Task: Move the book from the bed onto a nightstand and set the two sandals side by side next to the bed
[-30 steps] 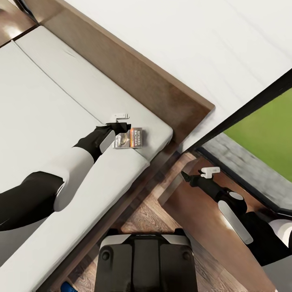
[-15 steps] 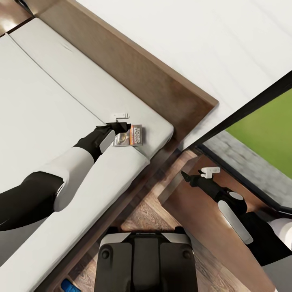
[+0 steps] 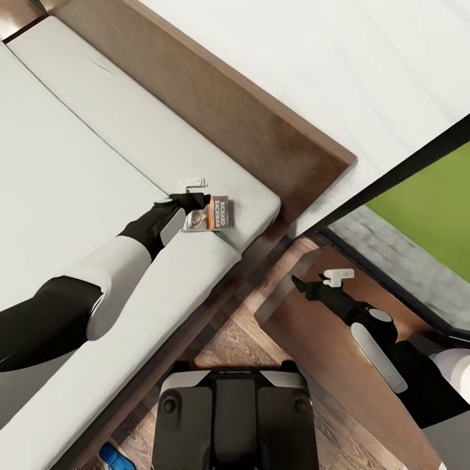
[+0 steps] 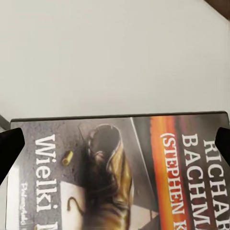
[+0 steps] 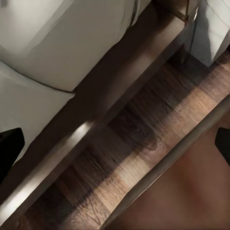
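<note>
Place: you are in a bedroom of a home, rendered in simulation.
Bed [image 3: 215, 117]: a low dark wood frame with a plain headboard and a flat pale grey mattress tells you so.
Nightstand [image 3: 326, 346]: a glossy dark brown top stands just beside the bed's corner.
Floor [image 3: 241, 346]: you see brown wood planks between the two.
Wall [image 3: 339, 59]: plain white behind the headboard.
Window [image 3: 418, 196]: black-framed, reaching the floor, with green lawn outside.

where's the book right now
In the head view the book lies on the bed's mattress near its headboard-side corner, right at the left gripper.
</note>
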